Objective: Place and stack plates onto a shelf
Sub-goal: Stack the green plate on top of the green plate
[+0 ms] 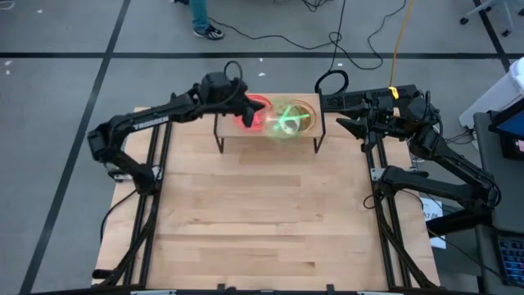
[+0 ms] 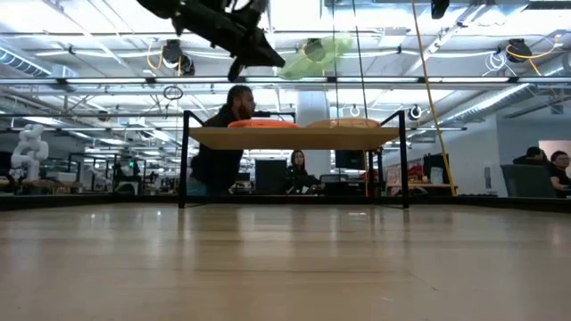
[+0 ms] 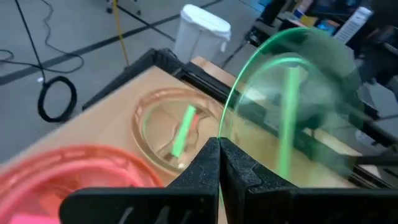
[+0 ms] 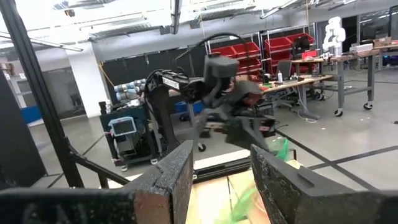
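The left claw pinches the green plate by its rim, tilted above the shelf; it could slip off the orange plate. The right claw, spread, waits aside.

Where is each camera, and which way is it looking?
High view: above the table, looking down at a slant; both arms show, left end effector over the shelf, right end effector waiting beside it.
Low view: at tabletop height, looking level at the shelf; the left arm comes in from above.
Left wrist view: on the left arm, looking past its shut fingers holding the green plate.
Right wrist view: on the right arm, looking between its open fingers toward the left arm.
Shared: the green plate.
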### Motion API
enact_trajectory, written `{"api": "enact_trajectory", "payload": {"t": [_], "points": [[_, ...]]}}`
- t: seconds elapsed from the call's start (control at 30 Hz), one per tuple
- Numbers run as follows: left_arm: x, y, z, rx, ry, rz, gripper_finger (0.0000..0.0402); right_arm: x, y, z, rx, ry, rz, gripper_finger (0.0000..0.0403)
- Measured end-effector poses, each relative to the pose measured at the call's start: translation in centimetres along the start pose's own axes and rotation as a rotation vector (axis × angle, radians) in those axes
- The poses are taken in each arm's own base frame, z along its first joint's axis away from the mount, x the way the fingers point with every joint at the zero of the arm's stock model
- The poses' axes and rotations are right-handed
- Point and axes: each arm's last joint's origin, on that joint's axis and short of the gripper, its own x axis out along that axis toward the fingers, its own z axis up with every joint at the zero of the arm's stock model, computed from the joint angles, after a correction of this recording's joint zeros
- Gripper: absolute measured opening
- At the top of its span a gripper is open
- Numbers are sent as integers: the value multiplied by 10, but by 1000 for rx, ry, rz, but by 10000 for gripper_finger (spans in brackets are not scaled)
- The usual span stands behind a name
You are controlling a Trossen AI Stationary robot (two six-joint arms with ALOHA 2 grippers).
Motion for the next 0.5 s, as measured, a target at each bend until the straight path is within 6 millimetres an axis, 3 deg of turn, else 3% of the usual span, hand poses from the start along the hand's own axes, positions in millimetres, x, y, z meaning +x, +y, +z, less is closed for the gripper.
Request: {"api": "enact_trajectory", "payload": {"t": [0.33, 0.5], "points": [[56, 29, -1, -40, 17, 32, 0, 0, 0, 0, -29, 0, 0, 141], [71, 40, -1, -61, -43, 29, 0, 0, 0, 0, -30, 0, -1, 141]]}}
